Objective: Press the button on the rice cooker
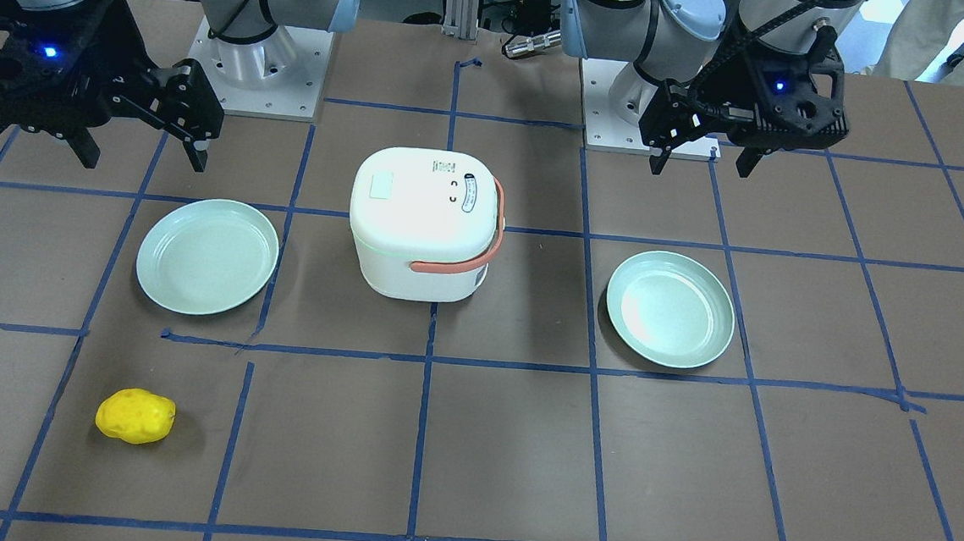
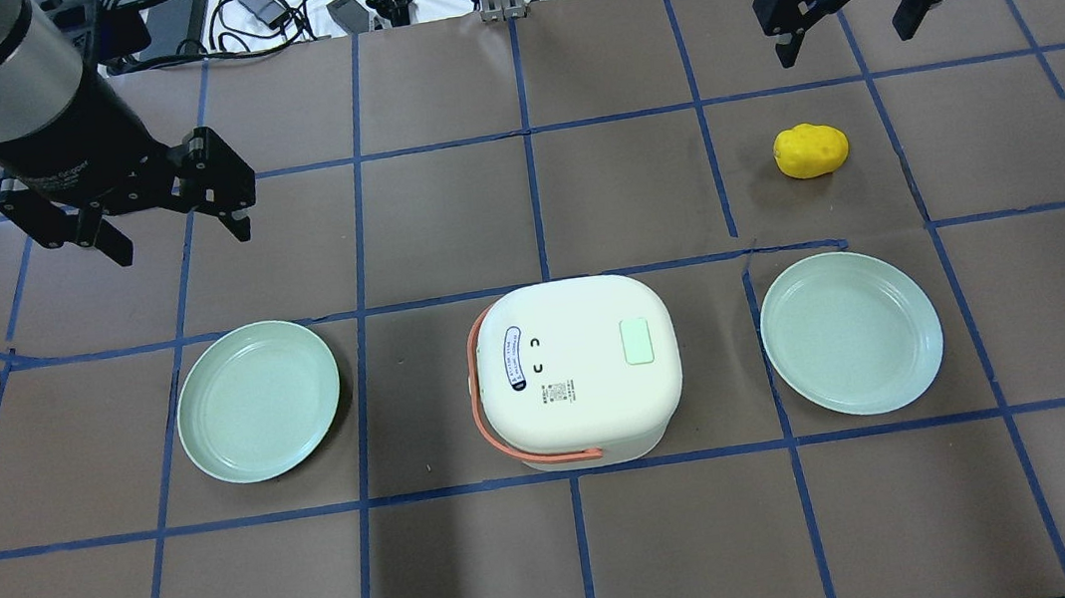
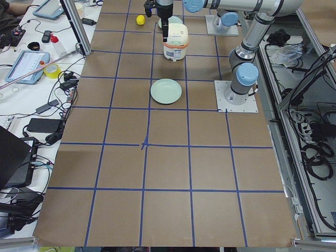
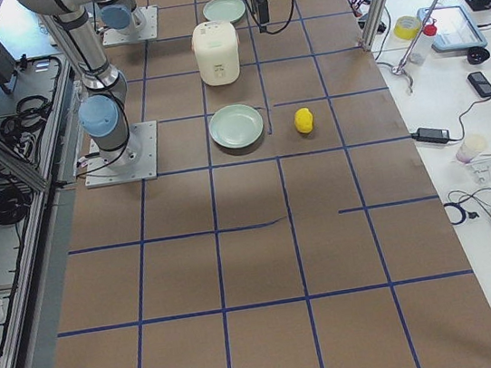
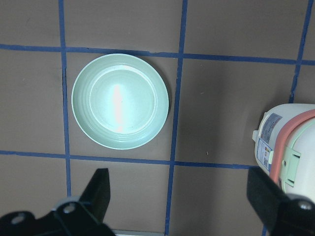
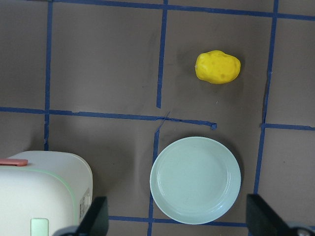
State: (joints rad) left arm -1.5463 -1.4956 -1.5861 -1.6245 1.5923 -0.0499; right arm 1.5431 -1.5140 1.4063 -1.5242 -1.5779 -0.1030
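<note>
rice cooker (image 2: 581,369) sits mid-counter (image 2: 444,229), lid down, green button (image 2: 636,340) on top, untouched. overhead view: plate (image 2: 258,400) at its 9 o'clock, second plate (image 2: 852,333) at 3, yellow potato (image 2: 811,150) at 2. left gripper (image 2: 183,240) at 10, right gripper (image 2: 845,45) near 1-2, both released, holding nothing.

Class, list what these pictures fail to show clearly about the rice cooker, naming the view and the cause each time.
Overhead view: the print on the label of the rice cooker is too small to read.
Left wrist view: the rice cooker is cut off by the right edge.
Right wrist view: its green button is partly cut off by the bottom edge.
</note>
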